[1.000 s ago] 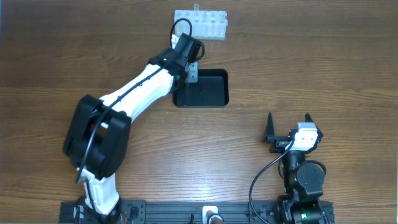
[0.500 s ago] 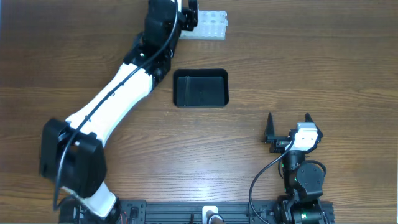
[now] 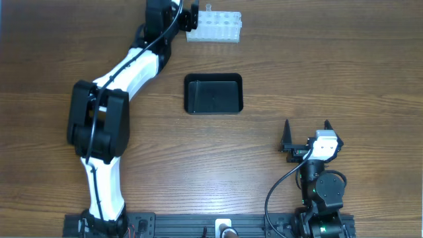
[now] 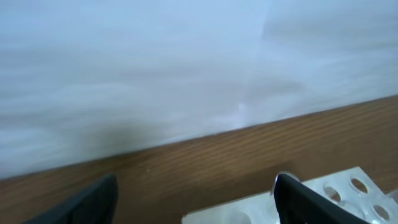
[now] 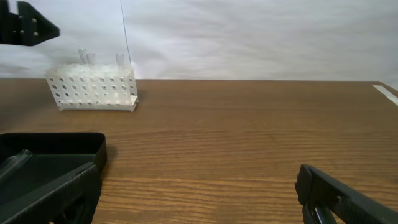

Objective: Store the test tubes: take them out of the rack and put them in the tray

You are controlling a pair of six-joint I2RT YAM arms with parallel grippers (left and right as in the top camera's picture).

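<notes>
The white test tube rack [image 3: 213, 26] stands at the table's far edge, with up to three clear tubes [image 5: 91, 59] sticking up from it. The black tray [image 3: 213, 94] lies nearer the middle, and one tube [image 5: 15, 163] lies inside it. My left gripper [image 3: 192, 16] hangs at the rack's left end, open with nothing between its fingers [image 4: 305, 199]; a corner of the rack [image 4: 348, 193] shows just beyond them. My right gripper [image 3: 307, 139] stands open and empty near its base, far from the tray [image 5: 50, 155] and the rack [image 5: 93, 90].
A white wall runs just behind the rack at the table's far edge [image 4: 186, 149]. Bare wooden tabletop [image 3: 330, 66] lies all around the tray. The left arm's long white link [image 3: 132, 66] stretches diagonally over the table's left half.
The left gripper has moved from the tray's left edge up to the left end of the rack, with the arm stretching out. The right arm has kept still.
</notes>
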